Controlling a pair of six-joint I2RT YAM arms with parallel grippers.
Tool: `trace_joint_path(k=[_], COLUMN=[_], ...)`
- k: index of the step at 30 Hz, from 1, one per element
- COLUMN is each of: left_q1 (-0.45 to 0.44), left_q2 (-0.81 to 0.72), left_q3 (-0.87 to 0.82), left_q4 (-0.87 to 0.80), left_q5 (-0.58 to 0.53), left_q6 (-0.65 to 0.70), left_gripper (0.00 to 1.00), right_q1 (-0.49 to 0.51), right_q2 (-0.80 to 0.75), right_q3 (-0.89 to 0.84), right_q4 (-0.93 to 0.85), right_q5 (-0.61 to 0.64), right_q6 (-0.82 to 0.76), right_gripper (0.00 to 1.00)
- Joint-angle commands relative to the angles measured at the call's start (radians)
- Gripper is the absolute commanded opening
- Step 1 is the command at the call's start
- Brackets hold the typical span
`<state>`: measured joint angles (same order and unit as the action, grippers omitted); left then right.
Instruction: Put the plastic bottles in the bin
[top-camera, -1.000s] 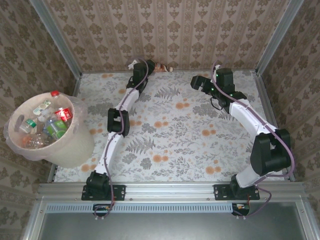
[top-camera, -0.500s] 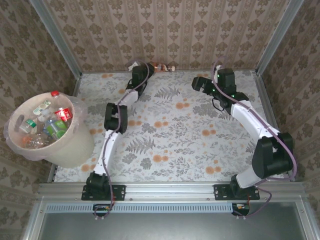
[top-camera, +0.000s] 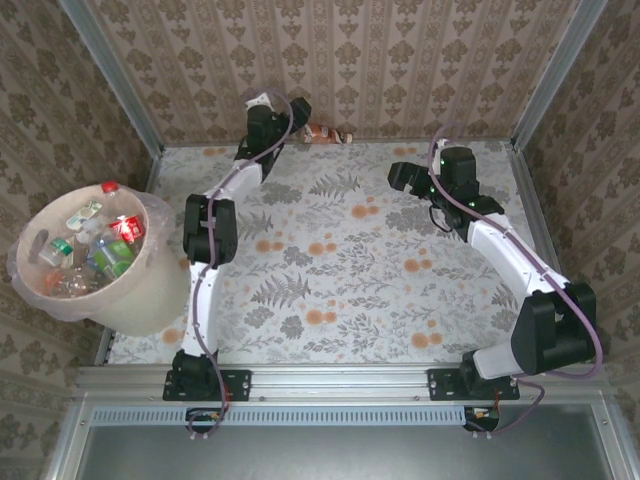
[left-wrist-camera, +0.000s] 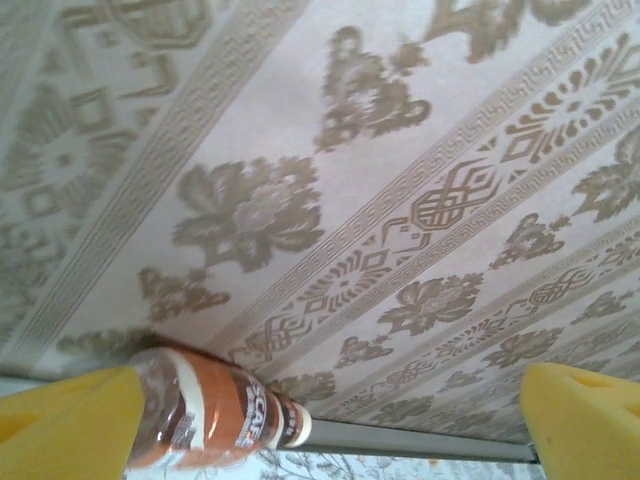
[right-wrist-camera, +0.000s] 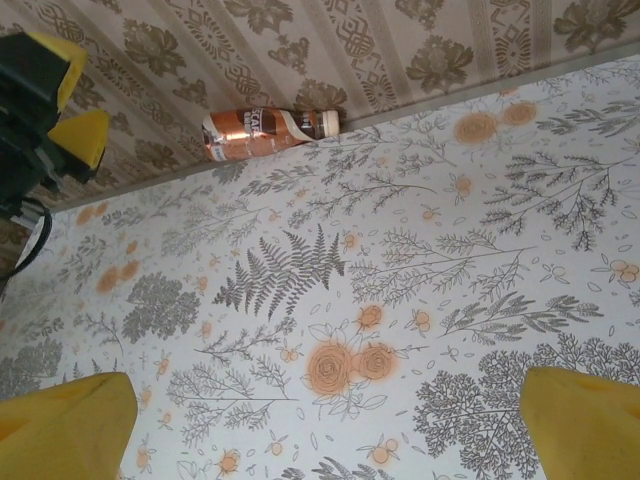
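One plastic bottle (top-camera: 325, 133) with an orange-brown label and a white cap lies on its side against the back wall. In the left wrist view this bottle (left-wrist-camera: 215, 420) sits just beside my left finger (left-wrist-camera: 70, 425). My left gripper (top-camera: 270, 108) hangs open up at the wall, left of the bottle, holding nothing. The right wrist view shows the bottle (right-wrist-camera: 265, 130) with the left gripper (right-wrist-camera: 70, 100) a short way to its left. My right gripper (top-camera: 402, 176) hovers open and empty over the far right of the table. The bin (top-camera: 150, 295) holds several bottles (top-camera: 95, 250).
The bin stands off the table's left edge. Patterned walls close in the back and both sides, with a metal rail (left-wrist-camera: 420, 440) along the foot of the back wall. The floral tabletop (top-camera: 350, 270) stretches between the two arms.
My left gripper has drawn back up and to the left of the bottle and opened wide. The bottle still lies by the wall. The right arm has shifted slightly to the right.
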<state>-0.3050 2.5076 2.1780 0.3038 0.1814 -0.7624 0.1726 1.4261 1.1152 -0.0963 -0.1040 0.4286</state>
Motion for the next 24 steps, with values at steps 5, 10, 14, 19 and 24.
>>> trace_joint_path(k=[5, 10, 14, 19, 24], left_q1=[-0.011, 0.000, 0.006, 0.026, 0.025], left_q2=[0.335, 0.369, 0.412, 0.451, 0.471], left_q3=[0.533, 0.538, 0.603, 0.612, 0.630], left_q4=[-0.414, -0.363, -0.335, -0.260, -0.241], left_q5=[0.037, 0.041, 0.083, 0.133, 0.165], left_q6=[0.150, 0.138, 0.163, 0.109, 0.108], left_gripper=[1.00, 1.00, 1.00, 1.00, 1.00], right_q1=[-0.006, -0.005, -0.005, -0.007, -0.005], right_q2=[0.064, 0.123, 0.203, 0.385, 0.630], right_q3=[0.027, 0.057, 0.081, 0.177, 0.400], right_q4=[0.069, 0.085, 0.125, 0.211, 0.260], right_q5=[-0.013, -0.025, -0.050, -0.076, -0.103], right_q6=[-0.005, -0.025, -0.018, 0.051, 0.188], right_gripper=[1.00, 1.00, 1.00, 1.00, 1.00])
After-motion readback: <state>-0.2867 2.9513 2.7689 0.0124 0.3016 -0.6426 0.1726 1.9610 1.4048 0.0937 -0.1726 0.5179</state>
